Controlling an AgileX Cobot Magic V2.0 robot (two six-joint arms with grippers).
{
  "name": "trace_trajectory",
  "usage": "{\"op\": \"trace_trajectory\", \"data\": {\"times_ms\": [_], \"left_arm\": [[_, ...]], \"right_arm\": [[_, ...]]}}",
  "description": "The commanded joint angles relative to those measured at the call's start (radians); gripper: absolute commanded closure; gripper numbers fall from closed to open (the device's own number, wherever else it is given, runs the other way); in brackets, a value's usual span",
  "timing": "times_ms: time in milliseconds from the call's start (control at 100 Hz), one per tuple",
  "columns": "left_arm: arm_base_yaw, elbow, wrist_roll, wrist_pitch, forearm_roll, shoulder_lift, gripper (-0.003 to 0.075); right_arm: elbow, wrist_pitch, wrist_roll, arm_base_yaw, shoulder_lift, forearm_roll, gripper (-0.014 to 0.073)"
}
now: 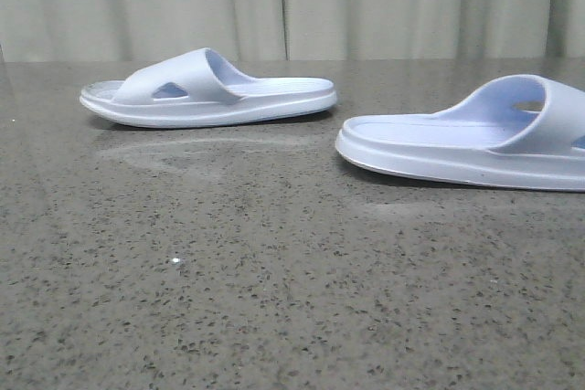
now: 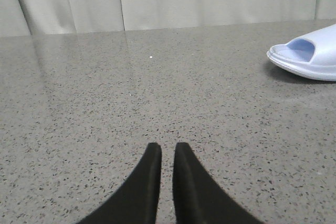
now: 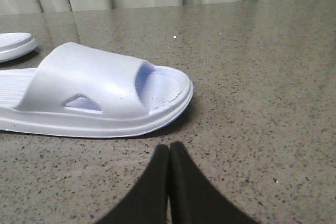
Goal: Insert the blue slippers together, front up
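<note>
Two pale blue slippers lie sole-down on the speckled grey table [image 1: 274, 299]. One slipper [image 1: 210, 89] is at the far left, toe to the left. The other slipper [image 1: 475, 139] is nearer, at the right, with its toe cut off by the frame edge. No gripper shows in the front view. My left gripper [image 2: 167, 148] is shut and empty, low over bare table, with the far slipper's toe [image 2: 310, 53] well off to its side. My right gripper [image 3: 169, 148] is shut and empty, just short of the near slipper's [image 3: 100, 95] toe side.
A pale curtain [image 1: 292, 2] hangs behind the table's far edge. The far slipper's heel [image 3: 13, 43] shows at the edge of the right wrist view. A faint smear marks the tabletop [image 1: 183, 154] in front of the far slipper.
</note>
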Motion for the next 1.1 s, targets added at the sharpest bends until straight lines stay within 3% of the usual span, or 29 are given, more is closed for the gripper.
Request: {"op": "trace_trajectory", "data": {"times_ms": [0,1090], "left_arm": [[0.004,0.009,-0.003,-0.072,-0.012,-0.03,0.0705],[0.004,0.009,-0.003,-0.094,-0.012,-0.03,0.0705]], "right_arm": [[0.023,-0.073,-0.005,-0.006,-0.016,0.002,0.0683],[0.023,-0.108,-0.005,-0.006,-0.016,0.004,0.0683]]}}
